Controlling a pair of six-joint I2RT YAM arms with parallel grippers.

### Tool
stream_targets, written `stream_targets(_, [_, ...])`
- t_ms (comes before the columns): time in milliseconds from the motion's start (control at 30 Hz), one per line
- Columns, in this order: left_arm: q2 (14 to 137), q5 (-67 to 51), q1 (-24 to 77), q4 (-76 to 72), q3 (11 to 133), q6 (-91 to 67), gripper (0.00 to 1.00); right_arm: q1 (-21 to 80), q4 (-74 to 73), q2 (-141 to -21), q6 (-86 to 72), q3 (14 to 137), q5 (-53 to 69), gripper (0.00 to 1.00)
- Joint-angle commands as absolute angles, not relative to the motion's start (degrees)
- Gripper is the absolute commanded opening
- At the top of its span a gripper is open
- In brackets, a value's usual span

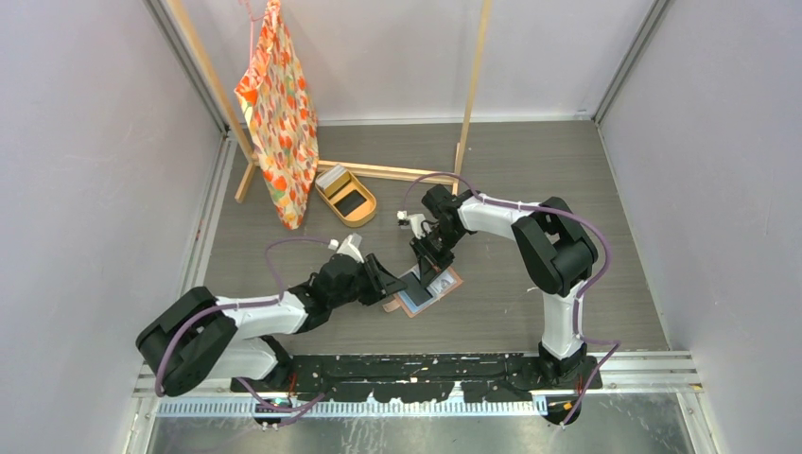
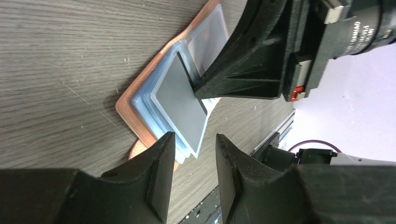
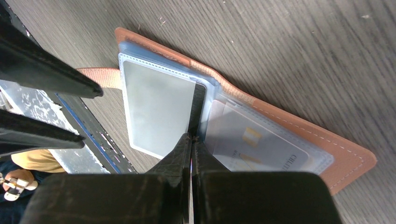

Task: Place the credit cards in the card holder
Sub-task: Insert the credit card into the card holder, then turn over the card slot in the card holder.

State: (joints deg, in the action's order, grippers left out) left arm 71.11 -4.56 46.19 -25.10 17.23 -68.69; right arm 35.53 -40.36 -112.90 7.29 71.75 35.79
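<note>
Salmon-brown leather: the card holder [image 1: 427,289] lies open and flat on the counter [image 1: 530,170], between the two arms. Its long axis runs from the left pincer [image 2: 194,140] across toward the right arm's side.

The right pincer [image 3: 191,140] is clamped on the fold-side edge of a grey card [image 3: 156,109]. That card lies over the leaf nearer the left pincer, seemingly partway inside a clear pocket.

We judge the push must go away from the fold, toward the left pincer. That pincer hovers narrowly parted, gripping nothing, just beside the snap tab [image 3: 109,77].

The other leaf shows a pale card [image 3: 261,144] with a gold chip, already pocketed.
</note>
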Motion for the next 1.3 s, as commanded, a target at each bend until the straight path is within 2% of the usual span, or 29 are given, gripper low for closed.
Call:
stream_targets(0, [74.59,-5.02,46.43,-32.14,16.55,-70.0,0.39,36.06,-40.17,-113.76,7.29,73.04,34.76,0.04])
stream_targets(733, [83.29,-6.03,46.45,-42.26,16.55,-72.85,0.38,36.04,-40.37,-113.5,7.37,73.27,34.95,0.04])
stream_targets(1067, [82.03,-4.0,46.47,-46.52,14.78,-74.14,0.36,36.05,-40.67,-112.41,7.54,73.59,35.97,0.05])
stream_targets(1200, [82.48,-3.7,46.48,-43.8,16.03,-73.91,0.34,35.97,-41.57,-111.71,8.33,74.12,36.74,0.05])
stream_targets(1267, [83.73,-3.34,46.44,-41.58,17.39,-73.44,0.3,35.9,-42.86,-111.1,9.46,74.8,37.35,0.06])
